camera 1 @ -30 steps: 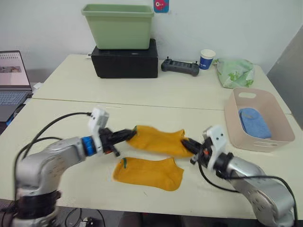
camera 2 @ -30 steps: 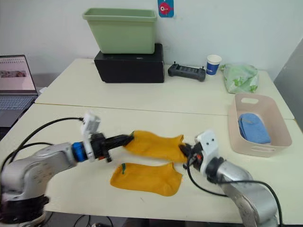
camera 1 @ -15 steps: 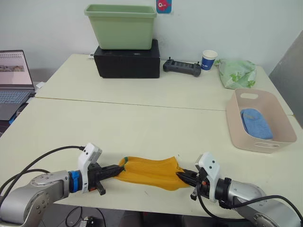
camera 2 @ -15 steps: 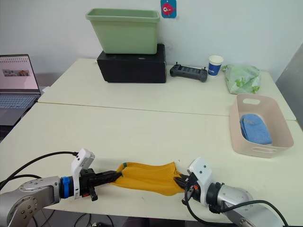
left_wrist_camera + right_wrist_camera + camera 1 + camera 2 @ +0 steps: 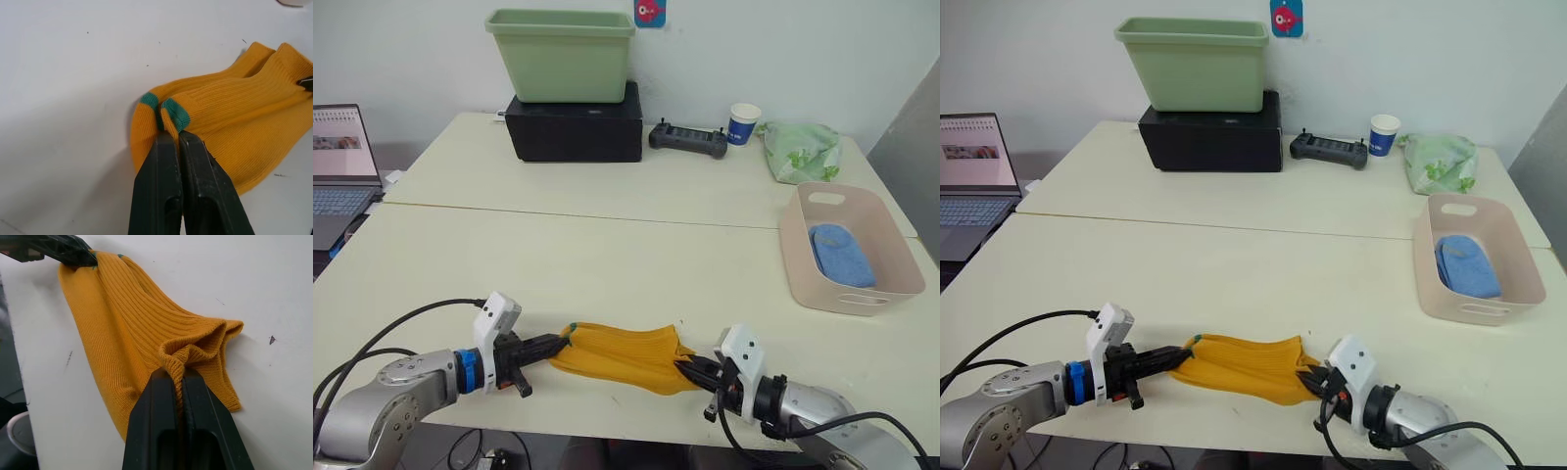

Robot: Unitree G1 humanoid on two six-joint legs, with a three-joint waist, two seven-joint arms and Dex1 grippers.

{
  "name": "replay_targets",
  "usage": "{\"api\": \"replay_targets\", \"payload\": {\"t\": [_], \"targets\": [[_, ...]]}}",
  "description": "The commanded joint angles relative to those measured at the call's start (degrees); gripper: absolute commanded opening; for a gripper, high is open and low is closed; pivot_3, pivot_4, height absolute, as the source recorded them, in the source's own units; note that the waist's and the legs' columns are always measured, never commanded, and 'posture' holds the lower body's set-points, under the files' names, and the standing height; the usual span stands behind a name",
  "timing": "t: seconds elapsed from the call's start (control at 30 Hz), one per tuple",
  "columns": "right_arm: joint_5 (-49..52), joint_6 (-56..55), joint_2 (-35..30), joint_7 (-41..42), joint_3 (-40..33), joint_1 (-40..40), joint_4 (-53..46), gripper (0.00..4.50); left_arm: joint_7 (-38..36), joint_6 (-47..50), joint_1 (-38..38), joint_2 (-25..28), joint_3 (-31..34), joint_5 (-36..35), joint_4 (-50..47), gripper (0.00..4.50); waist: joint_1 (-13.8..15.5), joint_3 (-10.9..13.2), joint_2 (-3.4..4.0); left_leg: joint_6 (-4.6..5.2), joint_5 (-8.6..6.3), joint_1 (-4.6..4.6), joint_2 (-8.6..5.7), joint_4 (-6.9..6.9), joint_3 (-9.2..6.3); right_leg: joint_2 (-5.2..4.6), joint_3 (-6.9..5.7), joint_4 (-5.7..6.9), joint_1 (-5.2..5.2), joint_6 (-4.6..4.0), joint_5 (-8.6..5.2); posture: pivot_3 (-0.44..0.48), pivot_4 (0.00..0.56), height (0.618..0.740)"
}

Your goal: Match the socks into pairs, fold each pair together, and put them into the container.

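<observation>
Two mustard-yellow socks (image 5: pixel 622 354) lie stacked near the front edge of the cream table (image 5: pixel 607 255), stretched between both arms: the left gripper (image 5: pixel 558 342) is clamped on the green-marked end, the right gripper (image 5: pixel 688 368) pinched on the bunched cuff. To fold well, both ends should probably stay level and one end travel over the other. The pink basket (image 5: pixel 796 255), holding a light blue sock (image 5: pixel 842 255), waits well apart to the right.
</observation>
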Motion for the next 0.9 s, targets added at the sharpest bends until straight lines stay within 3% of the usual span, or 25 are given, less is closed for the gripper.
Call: {"api": "replay_targets", "payload": {"t": [0.03, 0.33, 0.5, 0.6, 0.77, 0.87, 0.9], "targets": [[-1.9, -1.9, 0.8, -0.1, 2.0, -0.9, 1.6, 0.01, 0.2, -0.8, 0.3, 0.7, 0.5, 0.4, -1.3, 0.0, 0.0, 0.0, 0.0, 0.0, 0.0, 0.01, 0.01, 0.0, 0.0, 0.02, 0.01, 0.0, 0.0, 0.0, 0.0, 0.0, 0.15, 0.719], [-4.4, -3.5, 3.4, -0.2, 3.2, -2.2, 5.9, 0.01, -0.2, -1.9, 0.8, 1.1, -0.5, 2.2, -0.6, 0.0, 0.0, 0.0, -0.01, 0.0, 0.0, 0.01, 0.01, 0.0, 0.0, 0.02, 0.01, 0.01, 0.0, -0.01, 0.0, 0.0, 0.15, 0.719], [-4.1, -4.6, 4.7, -0.8, 0.4, -1.8, 6.7, 1.47, 2.5, -4.2, 1.2, 0.0, -1.5, 5.9, -0.3, 0.0, 0.0, 0.0, -0.03, 0.0, 0.0, 0.02, 0.02, 0.0, -0.01, 0.02, 0.01, 0.01, 0.0, -0.01, 0.0, 0.0, 0.15, 0.719], [-3.9, -4.8, 4.5, -0.7, -1.3, -1.4, 5.9, 2.51, 2.5, -5.3, 2.1, 0.4, -1.2, 6.8, -0.4, 0.65, 0.0, 0.0, -0.04, 0.0, 0.0, 0.02, 0.0, 0.01, 0.01, 0.01, 0.01, 0.01, 0.02, -0.01, 0.01, 0.0, 0.15, 0.719], [-1.7, -3.8, 4.1, 0.3, -5.0, -1.0, 2.9, 4.3, 3.3, -5.7, 3.5, 0.5, 1.3, 5.9, -2.5, 2.19, 0.0, 0.0, -0.03, 0.0, 0.0, 0.04, 0.02, 0.0, 0.0, 0.01, 0.0, 0.03, 0.02, -0.01, 0.01, 0.0, 0.15, 0.719], [-0.3, -2.1, 2.7, 1.3, -6.7, -2.1, 0.3, 4.5, 3.0, -4.0, 4.3, 1.1, 3.8, 3.6, -4.8, 3.06, 0.0, 0.0, -0.03, 0.0, 0.0, 0.03, 0.03, 0.0, 0.0, 0.02, 0.01, 0.03, 0.02, -0.01, 0.01, 0.0, 0.15, 0.719], [0.3, -1.4, 2.0, 1.6, -7.3, -3.1, -0.9, 4.5, 2.6, -2.9, 4.4, 1.5, 5.2, 1.9, -6.0, 3.06, 0.0, 0.0, -0.04, 0.0, 0.0, 0.02, 0.03, 0.01, 0.02, 0.02, 0.01, 0.04, 0.02, -0.01, 0.01, 0.0, 0.15, 0.719]]}}
